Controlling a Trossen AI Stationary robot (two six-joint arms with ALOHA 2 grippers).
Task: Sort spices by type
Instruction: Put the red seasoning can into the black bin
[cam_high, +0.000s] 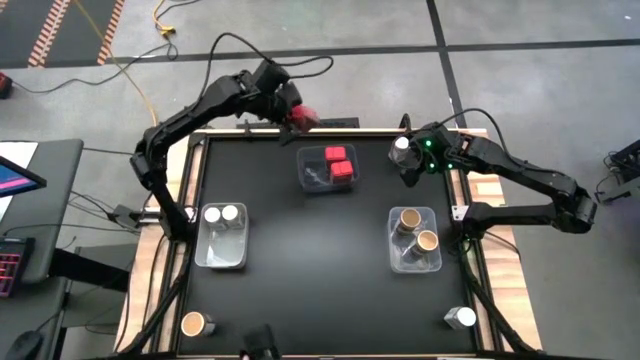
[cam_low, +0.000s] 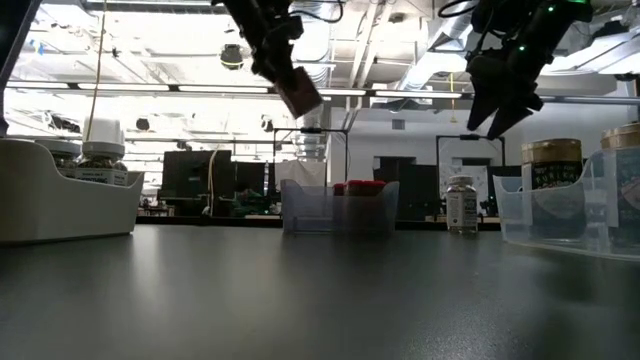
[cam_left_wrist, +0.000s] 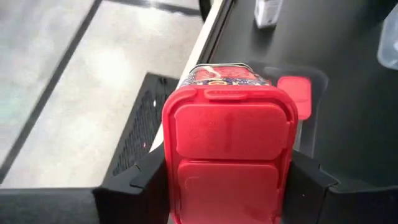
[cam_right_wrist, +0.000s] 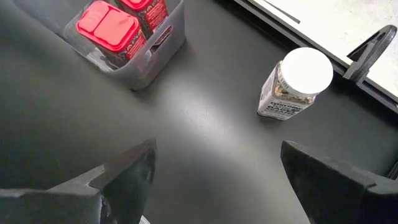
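Left gripper (cam_high: 297, 117): clamped on a red square-topped tin (cam_left_wrist: 229, 158), raised off the table at upper centre of the high view, just up-left of the middle bin; its fingers (cam_left_wrist: 140, 180) press the tin's two sides.
Held tin, low view: tilted in the air at upper centre (cam_low: 298, 95), above and left of the middle bin.
Right gripper (cam_high: 412, 165): jaws spread wide and empty, raised over the table at upper right of the high view, just beside a white-capped jar (cam_high: 401, 146); dark fingers (cam_right_wrist: 127, 171) stand apart in the wrist view.
Middle bin (cam_high: 312, 178): clear, upper centre; two red-topped tins (cam_high: 339, 163) inside.
Left bin (cam_high: 222, 250): left of centre; two white-capped jars (cam_high: 223, 215) at its upper end.
Right bin (cam_high: 412, 257): right of centre; two tan-lidded jars (cam_high: 417, 229) inside.
Loose jars: one tan-lidded (cam_high: 193, 324) at lower left, one white-capped (cam_high: 461, 318) at lower right, both on the black table (cam_high: 310, 270).
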